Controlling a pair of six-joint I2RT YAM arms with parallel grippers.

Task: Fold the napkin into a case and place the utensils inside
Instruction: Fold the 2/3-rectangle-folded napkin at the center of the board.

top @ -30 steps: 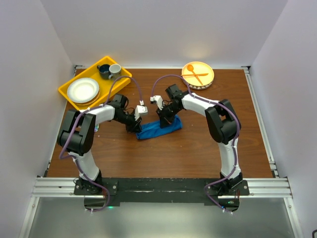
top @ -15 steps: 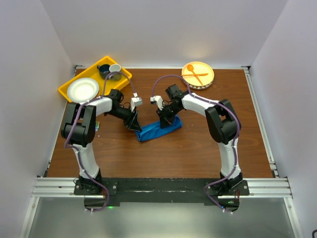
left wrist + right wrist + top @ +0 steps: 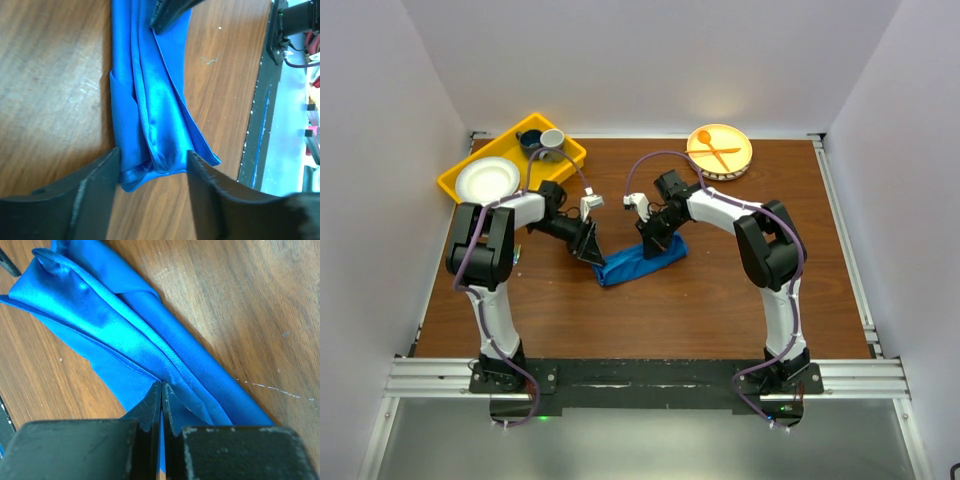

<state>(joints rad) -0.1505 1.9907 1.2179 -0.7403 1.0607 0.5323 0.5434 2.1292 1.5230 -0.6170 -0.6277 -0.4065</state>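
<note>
- Right now the napkin (image 3: pixel 642 262) lies in the middle of the table (image 3: pixel 720 290). It is folded into a long, thin blue strip with loose layers on top.
- The left gripper (image 3: pixel 152 157) has its fingers spread wide. The left end of the strip sits between them, but they are not squeezing it.
- The right gripper (image 3: pixel 161 390) has its fingers pressed together. It looks like they pinch a thin layer of cloth near the middle of the strip.
- I think the step in hand is tidying the fold so that it makes a neat case.
- To do it well, the right gripper should hold its pinch firm, so the strip cannot slide.
- The left gripper should close only on the top layer, low and slow, and not grab the whole bunch.
- The cloth looks shiny and slippery, so a quick pull could undo the folds.
- The case needs an open end for the utensils. I cannot make those out well; an orange spoon and fork (image 3: pixel 715 150) show, on the yellow plate (image 3: pixel 738 160) at the far right, and the ends of others on the table beside the left arm.
</note>
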